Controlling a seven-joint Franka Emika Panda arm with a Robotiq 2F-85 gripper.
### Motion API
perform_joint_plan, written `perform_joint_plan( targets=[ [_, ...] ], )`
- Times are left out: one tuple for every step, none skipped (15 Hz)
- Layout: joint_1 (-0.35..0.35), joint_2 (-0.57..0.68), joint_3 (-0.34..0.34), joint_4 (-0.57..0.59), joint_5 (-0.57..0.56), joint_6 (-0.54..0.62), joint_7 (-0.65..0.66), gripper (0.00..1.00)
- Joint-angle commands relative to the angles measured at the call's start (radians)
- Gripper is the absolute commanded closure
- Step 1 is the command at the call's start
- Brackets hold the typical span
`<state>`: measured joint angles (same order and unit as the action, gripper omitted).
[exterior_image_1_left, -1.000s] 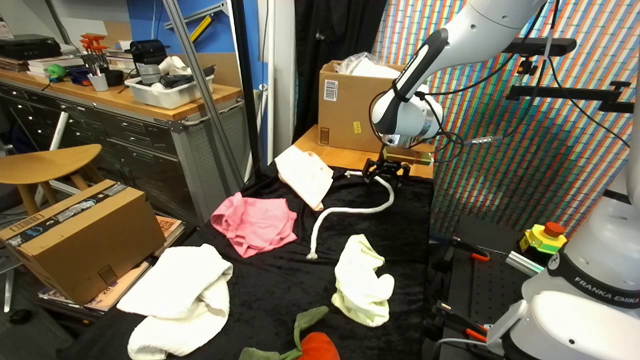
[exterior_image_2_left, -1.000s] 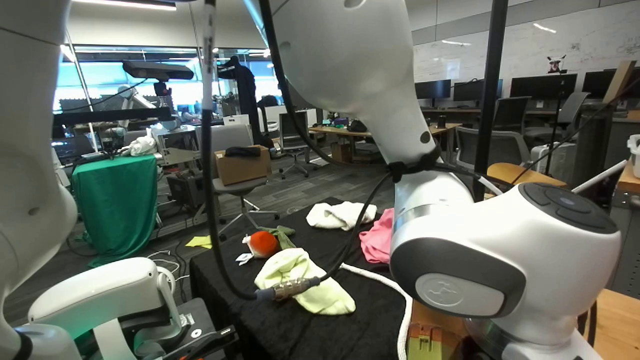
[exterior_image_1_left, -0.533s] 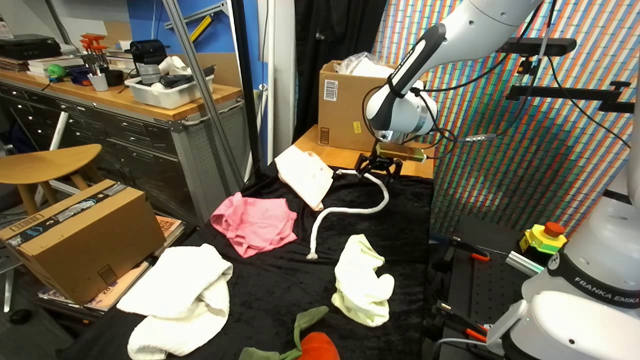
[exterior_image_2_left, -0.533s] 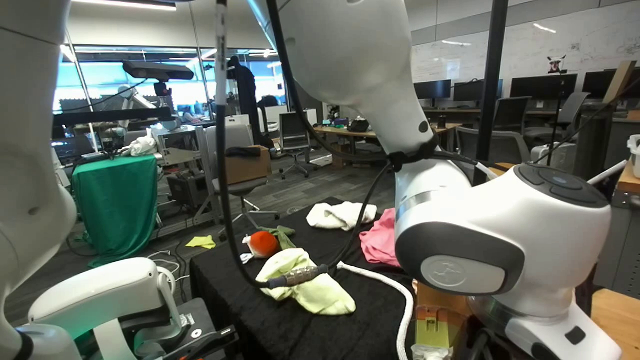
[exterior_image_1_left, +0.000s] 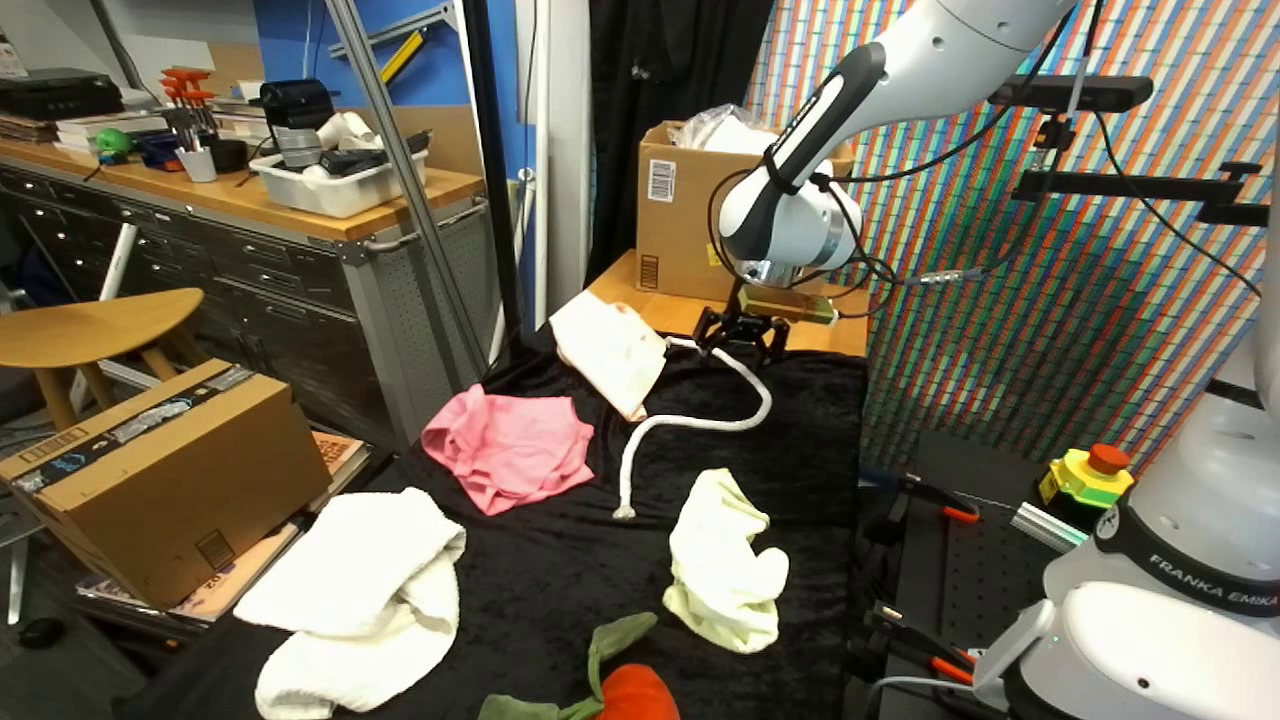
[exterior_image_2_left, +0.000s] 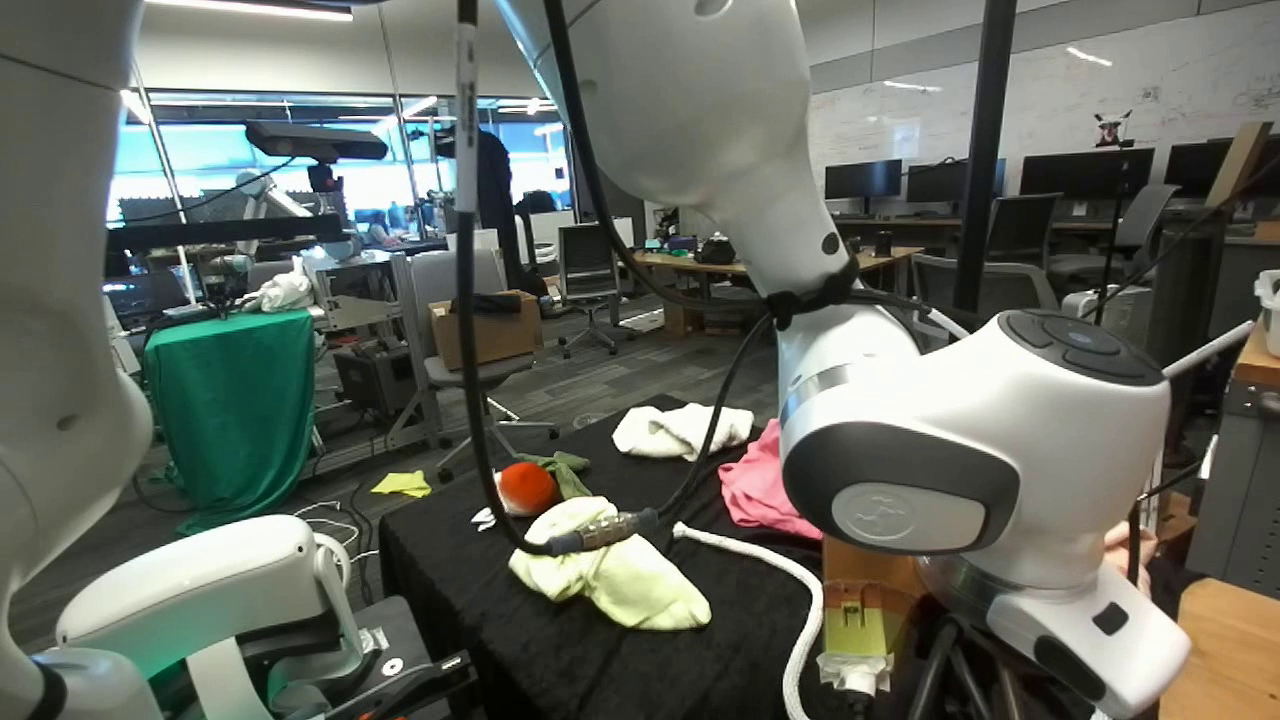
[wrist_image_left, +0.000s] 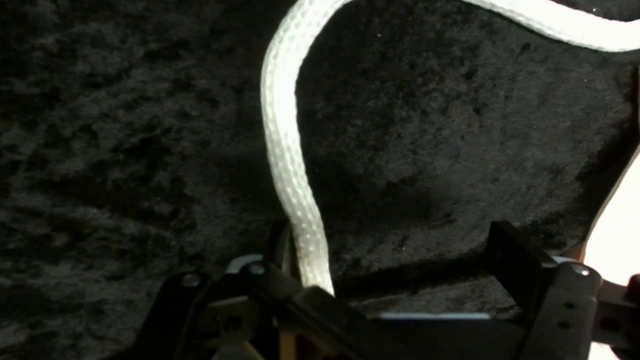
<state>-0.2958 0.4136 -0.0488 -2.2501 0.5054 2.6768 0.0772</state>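
Your gripper is black, the rope white with a speckled weave. In an exterior view, you see pink cloth left of centre and a backdrop striped orange, blue and green, upper right.

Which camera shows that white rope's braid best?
The wrist view: close up, the white rope shows its braid, though only part fits. Both exterior views show it smaller, curving across the black cloth.

White rope: I see it curving over the black cloth.
Yellow-green cloth: crumpled, partly behind my cable.
Pink cloth: partly hidden by my arm.
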Motion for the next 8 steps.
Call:
perform_joint_plan(
  targets=[
    [-0.013, 0.002, 0.019, 0.006, 0.033, 0.007, -0.038, 0.0],
    [-0.014, 0.005, 0.02, 0.007, 0.033, 0.005, -0.039, 0.0],
    [-0.02, 0.005, 0.024, 0.003, 0.039, 0.005, -0.047, 0.0],
    [-0.02, 0.006, 0.023, 0.0, 0.035, 0.002, -0.048, 0.0],
    [-0.019, 0.003, 0.022, -0.003, 0.032, -0.004, -0.046, 0.0],
    [-0.024, -0.003, 0.027, -0.01, 0.039, -0.009, -0.055, 0.0],
    [-0.021, -0.011, 0.029, -0.022, 0.036, -0.01, -0.06, 0.0],
    [-0.016, -0.015, 0.028, -0.031, 0.029, -0.007, -0.062, 0.0]
  ],
)
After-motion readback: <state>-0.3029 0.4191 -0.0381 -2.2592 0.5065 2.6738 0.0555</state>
